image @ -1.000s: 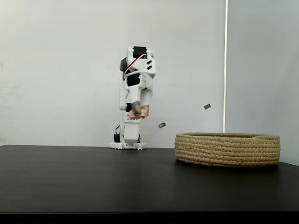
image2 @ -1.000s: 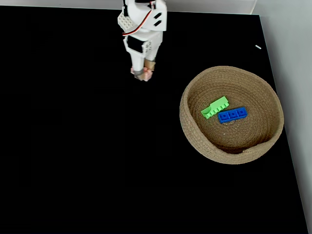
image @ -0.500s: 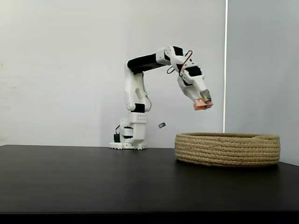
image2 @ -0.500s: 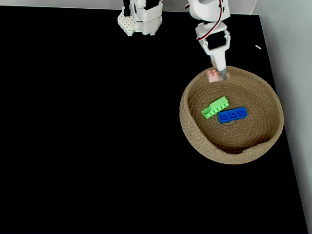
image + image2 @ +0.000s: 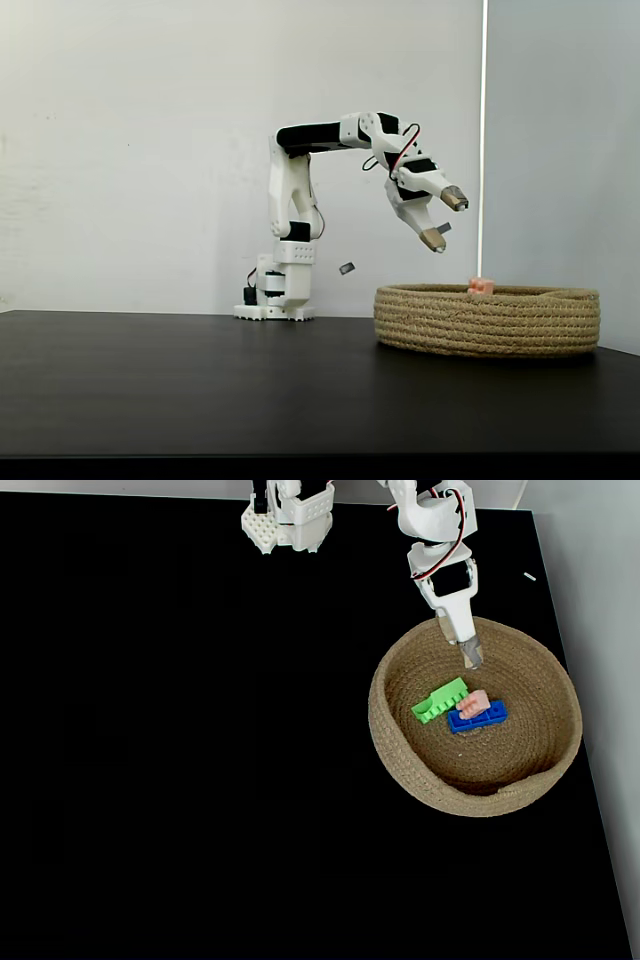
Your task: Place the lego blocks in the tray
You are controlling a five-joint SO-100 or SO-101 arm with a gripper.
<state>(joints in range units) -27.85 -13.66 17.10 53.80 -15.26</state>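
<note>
Tan coiled-rope tray [image 5: 395,755] sits on the black table [image 5: 180,780], right of the arm's base [image 5: 273,300] in both fixed views; 2 lego bricks inside it: green brick [image 5: 440,700] and blue brick [image 5: 478,716]; pink brick [image 5: 473,704] still falling, in mid-air above the blue one; from the side, the pink brick [image 5: 481,286] just tops the tray rim [image 5: 487,293]; gripper [image 5: 446,219] hangs over the tray's back edge, jaws spread wide, holding nothing; from above, gripper [image 5: 468,652] points into the tray, apart from the bricks.
</note>
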